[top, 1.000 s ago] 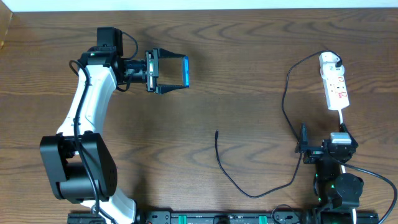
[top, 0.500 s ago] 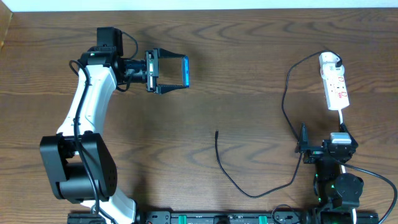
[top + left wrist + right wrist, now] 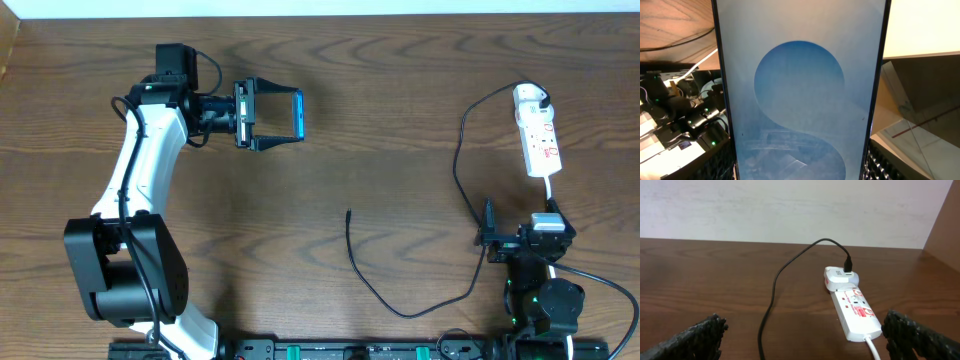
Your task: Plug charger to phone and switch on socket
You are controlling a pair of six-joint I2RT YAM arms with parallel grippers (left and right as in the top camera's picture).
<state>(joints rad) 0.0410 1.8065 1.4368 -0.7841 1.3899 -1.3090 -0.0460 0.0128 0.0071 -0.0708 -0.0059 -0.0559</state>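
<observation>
Two arms are sharing this job, and only one is busy. Your right gripper (image 3: 802, 340) is waiting spread wide and holding nothing. It is looking at the socket (image 3: 538, 140), which is lying just ahead on the table (image 3: 400, 60) with its long axis running away from you.

Your left gripper (image 3: 272, 116) is pinching the phone (image 3: 299, 114) by its long edges. I judge that the phone is standing about upright, with its screen filling the left wrist view. I cannot tell at which end the port is sitting.

The charger (image 3: 400, 308) is trailing from the socket toward the middle of the table. Its plug tip (image 3: 348, 213) is lying well apart from the phone, nearer to you and to its right. The tip is pointing away from you, roughly between both grippers.
</observation>
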